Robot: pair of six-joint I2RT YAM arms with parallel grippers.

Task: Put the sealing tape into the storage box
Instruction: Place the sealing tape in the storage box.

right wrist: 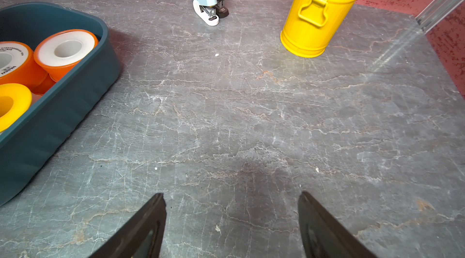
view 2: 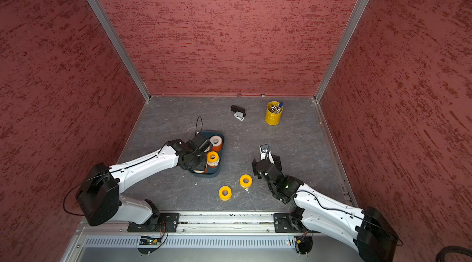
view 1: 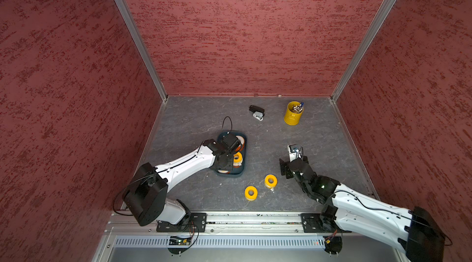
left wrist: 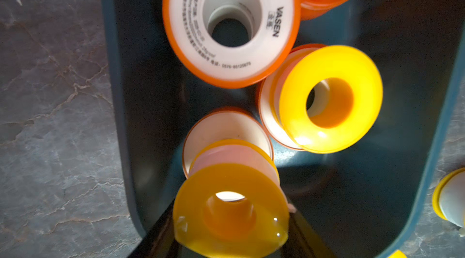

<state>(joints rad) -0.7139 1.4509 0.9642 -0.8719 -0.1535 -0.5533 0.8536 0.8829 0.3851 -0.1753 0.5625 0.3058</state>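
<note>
Left gripper (left wrist: 231, 224) over the storage box (left wrist: 120, 93), held roll (left wrist: 234, 168) between its jaws, more rolls (left wrist: 231, 25) ahead inside. Right gripper (right wrist: 231, 209) above the table (right wrist: 251, 118): box ahead-left, stapler (right wrist: 208, 2) ahead, pen cup (right wrist: 319, 17) ahead-right, loose roll (view 1: 270, 180) and second loose roll (view 1: 251, 193) behind-left.

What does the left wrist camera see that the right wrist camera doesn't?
Only left wrist: the left gripper holding the nearest yellow roll over the storage box, plus a loose yellow roll on the table outside. Only right wrist: the stapler, the pen cup and the open, empty right gripper. Both: that box, orange rolls and a stacked yellow roll inside.
</note>
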